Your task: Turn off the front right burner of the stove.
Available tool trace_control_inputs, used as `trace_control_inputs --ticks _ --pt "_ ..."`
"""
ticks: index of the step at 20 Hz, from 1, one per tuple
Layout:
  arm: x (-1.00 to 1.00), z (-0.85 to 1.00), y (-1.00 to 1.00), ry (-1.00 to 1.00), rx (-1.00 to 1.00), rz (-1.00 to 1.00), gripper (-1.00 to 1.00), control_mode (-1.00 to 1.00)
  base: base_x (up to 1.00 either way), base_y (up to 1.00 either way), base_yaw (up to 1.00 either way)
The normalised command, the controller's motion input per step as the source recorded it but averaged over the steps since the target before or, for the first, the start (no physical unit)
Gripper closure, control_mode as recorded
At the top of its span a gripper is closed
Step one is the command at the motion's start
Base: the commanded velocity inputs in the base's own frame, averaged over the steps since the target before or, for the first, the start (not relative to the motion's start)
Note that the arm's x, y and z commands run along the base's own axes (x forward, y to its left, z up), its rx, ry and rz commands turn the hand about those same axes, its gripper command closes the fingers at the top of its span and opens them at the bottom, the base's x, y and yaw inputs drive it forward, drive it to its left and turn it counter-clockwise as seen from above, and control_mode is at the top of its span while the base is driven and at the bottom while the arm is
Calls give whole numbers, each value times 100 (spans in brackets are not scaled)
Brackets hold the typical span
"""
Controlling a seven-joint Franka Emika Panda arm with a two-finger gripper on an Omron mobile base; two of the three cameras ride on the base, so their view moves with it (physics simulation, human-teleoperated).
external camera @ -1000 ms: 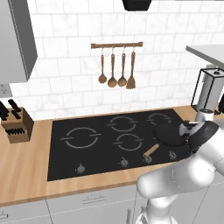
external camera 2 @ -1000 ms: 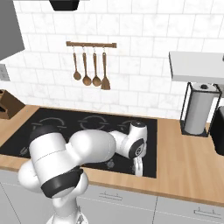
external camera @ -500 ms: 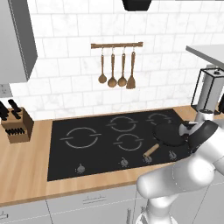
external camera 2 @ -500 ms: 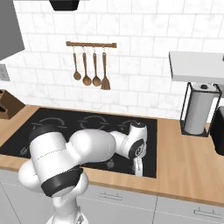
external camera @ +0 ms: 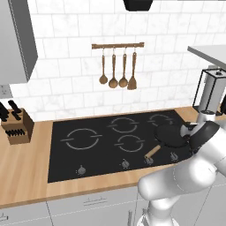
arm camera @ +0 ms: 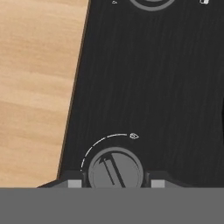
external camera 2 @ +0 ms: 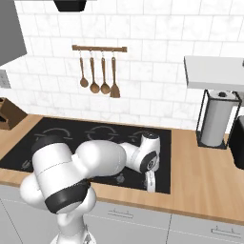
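At the stove's front edge, the knob sits squarely between the gripper's parted fingertips, one at nine o'clock, one at three. Its ridge runs roughly eleven to five o'clock. Whether they pinch it, I cannot tell.

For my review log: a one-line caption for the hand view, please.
Gripper straddling a grey stove knob near the black glass cooktop's edge, wooden counter alongside.

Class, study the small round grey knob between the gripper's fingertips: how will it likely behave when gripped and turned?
The small round grey knob looks rigid, so it probably will not flex. Set into the black glass stove, it likely rotates rather than lifts. Its raised bar may resist slipping in the gripper.
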Motion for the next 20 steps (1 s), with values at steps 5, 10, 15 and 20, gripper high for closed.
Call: trace_control_inputs --ticks 5,10,15,20 --pt "0 0 0 0 0 0 100 -100 0 0 0" --pt "1 0 0 0 3 -15 100 -100 0 0 0" --pt "2 0 0 0 5 -30 100 -100 0 0 0" --pt "0 0 0 3 1 -38 100 -100 0 0 0"
